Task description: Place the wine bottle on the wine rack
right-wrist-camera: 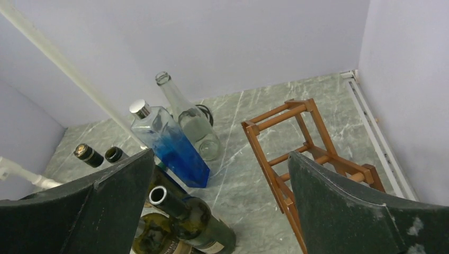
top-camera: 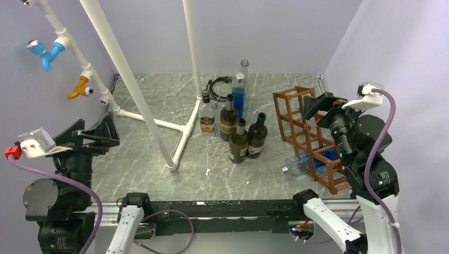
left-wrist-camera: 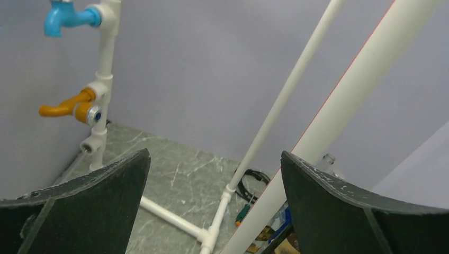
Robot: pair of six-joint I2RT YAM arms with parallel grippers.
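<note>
Wine bottle, dark green, stands upright among other bottles just left of the wine rack. Right gripper hovers above the rack, jaws wide, empty; left gripper equally released. Approach should take the neck squarely without toppling neighbours. Grey marbled tabletop, lilac walls, white pipe frame.

No text, brand or number could be read in any view: the pale labels on the dark wine bottles standing just left of the wine rack were too small and blurred to make out.
</note>
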